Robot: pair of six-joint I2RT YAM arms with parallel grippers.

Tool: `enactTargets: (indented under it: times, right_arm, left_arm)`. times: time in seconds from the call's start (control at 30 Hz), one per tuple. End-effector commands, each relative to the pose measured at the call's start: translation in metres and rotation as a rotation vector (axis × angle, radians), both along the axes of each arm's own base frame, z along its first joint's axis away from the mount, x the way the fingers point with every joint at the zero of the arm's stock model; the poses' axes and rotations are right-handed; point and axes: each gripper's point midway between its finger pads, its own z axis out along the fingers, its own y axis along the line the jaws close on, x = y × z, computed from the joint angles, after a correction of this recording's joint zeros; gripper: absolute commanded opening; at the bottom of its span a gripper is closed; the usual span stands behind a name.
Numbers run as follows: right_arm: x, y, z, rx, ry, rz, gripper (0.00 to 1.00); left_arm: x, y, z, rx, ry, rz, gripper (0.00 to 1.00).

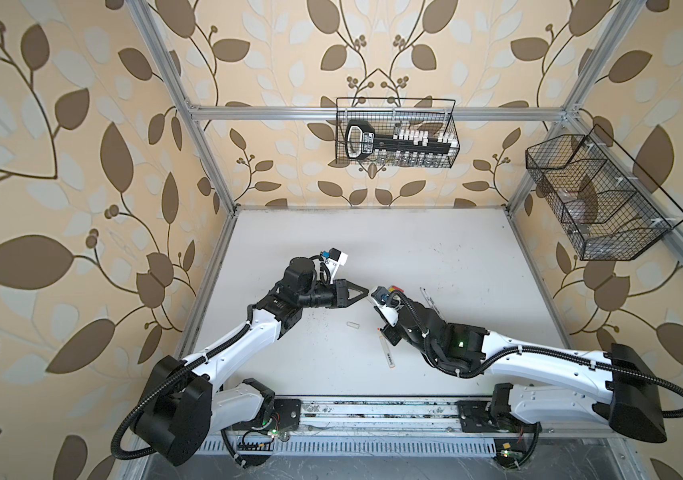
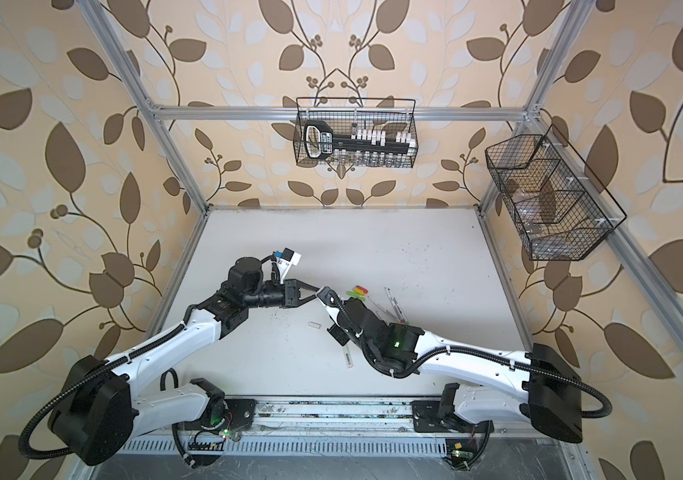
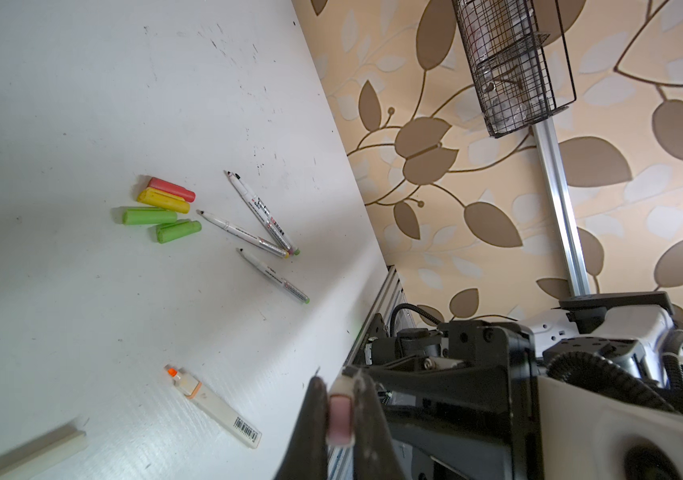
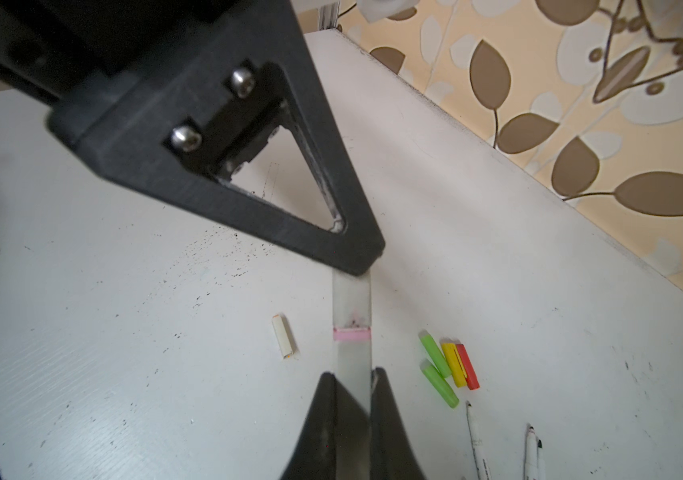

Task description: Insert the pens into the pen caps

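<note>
Inspection centres on the pale grey marker (image 4: 351, 357), held off the surface between both arms. We find the right gripper (image 4: 352, 376) clamped on its barrel at the lower centre of the right wrist frame. The left gripper (image 4: 356, 266) is clamped on the far end, which we take to be a pale grey cap (image 4: 351, 301), just above centre. Neither pair of jaws shows any gap beyond what it holds.

The marker's long axis runs straight up that frame from one gripper to the other, so the two sit end to end on a single line. A pink band (image 4: 351, 334) crosses the barrel between them. The cap edge appears to meet it, but we cannot tell whether the cap is fully seated. In the left wrist view the same piece shows end-on between the left fingers (image 3: 315, 415), low in the frame.

We judge that any closing push must go along this axis, gripper toward gripper, with no sideways load.

Other items lie on the white table (image 3: 61, 104):
- A second grey marker (image 3: 215, 409) with an orange tip lies at the lower centre of the left wrist frame.
- A loose grey cap (image 4: 286, 343) lies just left of the held marker in the right wrist frame.
- Four coloured caps (image 3: 163, 200) cluster left of centre in the left wrist frame.
- Four thin white pens (image 3: 244, 235) lie just right of them.
</note>
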Motion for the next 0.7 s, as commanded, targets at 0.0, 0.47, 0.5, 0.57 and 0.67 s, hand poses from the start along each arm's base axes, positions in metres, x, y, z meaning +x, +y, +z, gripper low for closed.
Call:
enactTargets:
  times: [0.0, 0.47, 0.5, 0.57, 0.67]
  right_arm:
    - [0.012, 0.019, 0.060, 0.190, -0.128, -0.013, 0.09]
    - [0.015, 0.033, 0.075, 0.211, -0.165, 0.031, 0.06]
    - [0.015, 0.035, 0.076, 0.215, -0.169, 0.038, 0.06]
    - [0.015, 0.037, 0.080, 0.221, -0.175, 0.050, 0.06]
    - [0.015, 0.040, 0.083, 0.229, -0.180, 0.063, 0.06]
  left_arm:
    - [-0.028, -0.007, -0.018, 0.025, 0.104, -0.108, 0.03]
    - [-0.038, -0.006, -0.037, 0.126, 0.144, -0.138, 0.00]
    - [-0.039, -0.008, -0.036, 0.123, 0.141, -0.142, 0.00]
    - [-0.041, -0.010, -0.034, 0.120, 0.135, -0.153, 0.00]
    - [-0.044, -0.013, -0.032, 0.113, 0.131, -0.169, 0.00]
